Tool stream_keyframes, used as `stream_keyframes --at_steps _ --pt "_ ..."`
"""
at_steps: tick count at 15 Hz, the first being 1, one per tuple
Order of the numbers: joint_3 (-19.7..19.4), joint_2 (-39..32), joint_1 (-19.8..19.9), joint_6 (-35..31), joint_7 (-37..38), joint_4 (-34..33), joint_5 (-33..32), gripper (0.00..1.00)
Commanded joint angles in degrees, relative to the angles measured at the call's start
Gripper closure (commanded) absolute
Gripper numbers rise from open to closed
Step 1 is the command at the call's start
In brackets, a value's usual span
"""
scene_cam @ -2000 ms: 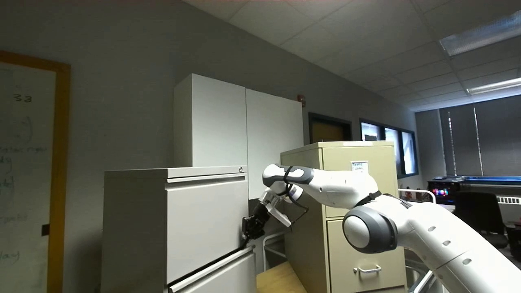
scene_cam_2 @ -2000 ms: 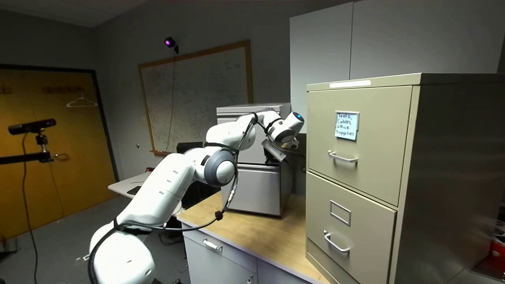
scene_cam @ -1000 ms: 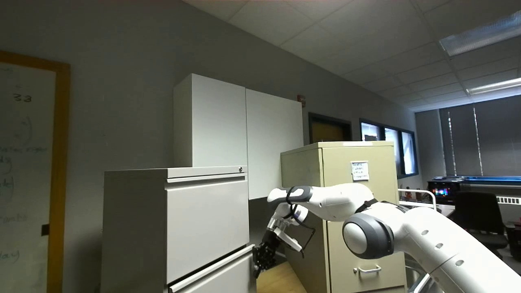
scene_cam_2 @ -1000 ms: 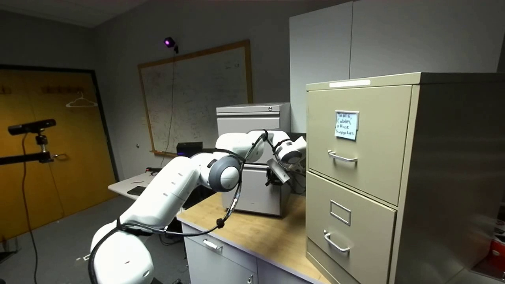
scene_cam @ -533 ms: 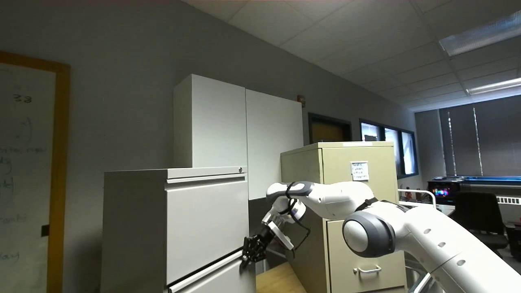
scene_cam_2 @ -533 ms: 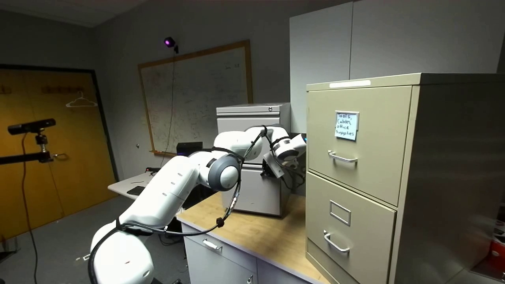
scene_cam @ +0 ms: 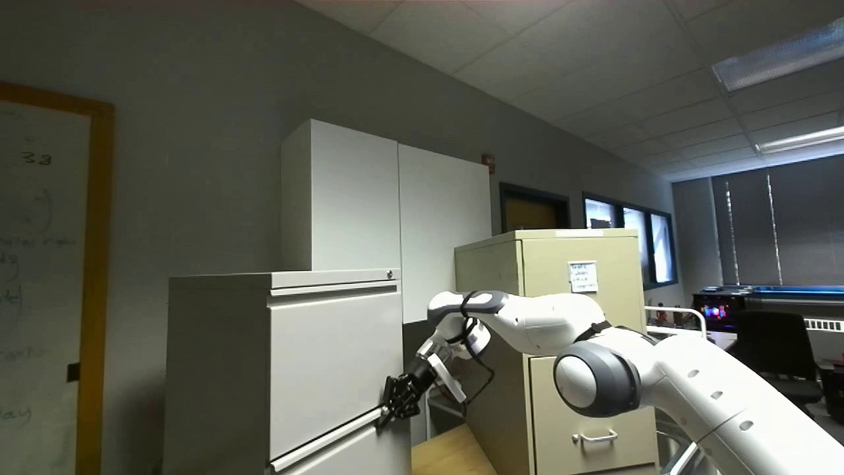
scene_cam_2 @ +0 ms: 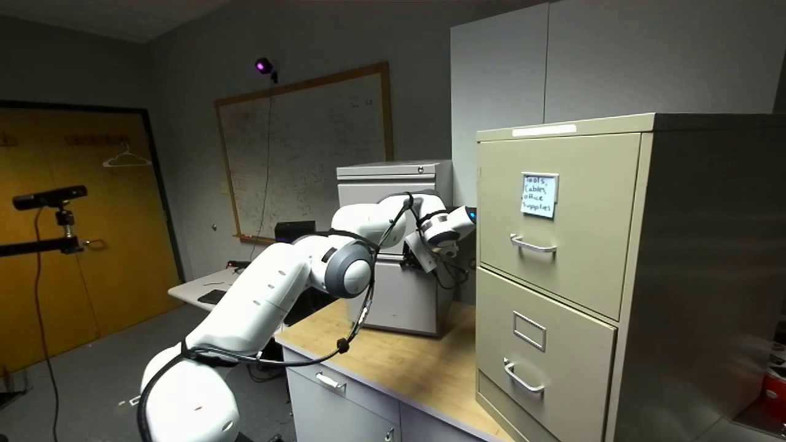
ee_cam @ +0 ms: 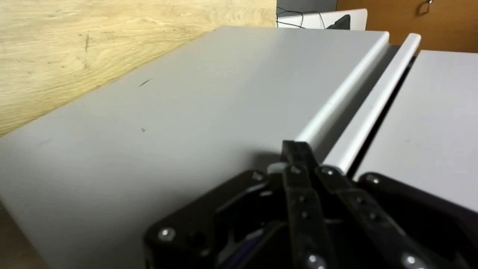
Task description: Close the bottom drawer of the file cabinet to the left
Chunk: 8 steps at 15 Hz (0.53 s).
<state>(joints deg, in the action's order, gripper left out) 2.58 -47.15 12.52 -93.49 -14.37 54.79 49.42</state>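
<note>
The file cabinet (scene_cam: pixel 224 369) stands on the wooden surface (scene_cam_2: pixel 399 365), left of the beige cabinet (scene_cam: pixel 580 396) in both exterior views, with white cupboards (scene_cam: pixel 356 204) on the far side. Its bottom drawer (scene_cam_2: pixel 393 301) is the lowest grey panel, below the upper drawer front (scene_cam: pixel 333 369); a thin dark gap runs between the two. The fingers (ee_cam: pixel 304 153) are narrow, brought together, their tips at the right part of the edge pull (ee_cam: pixel 372 104); whether they touch it I cannot tell.
</note>
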Motion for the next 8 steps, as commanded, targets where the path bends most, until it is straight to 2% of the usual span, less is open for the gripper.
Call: stream_keyframes --at_steps 1,8 --pt "2.3 -2.3 -0.3 -0.7 1.2 -5.5 0.3 1.00" --pt "2.7 -4.1 -1.9 -0.9 2.2 -10.1 -2.0 1.00"
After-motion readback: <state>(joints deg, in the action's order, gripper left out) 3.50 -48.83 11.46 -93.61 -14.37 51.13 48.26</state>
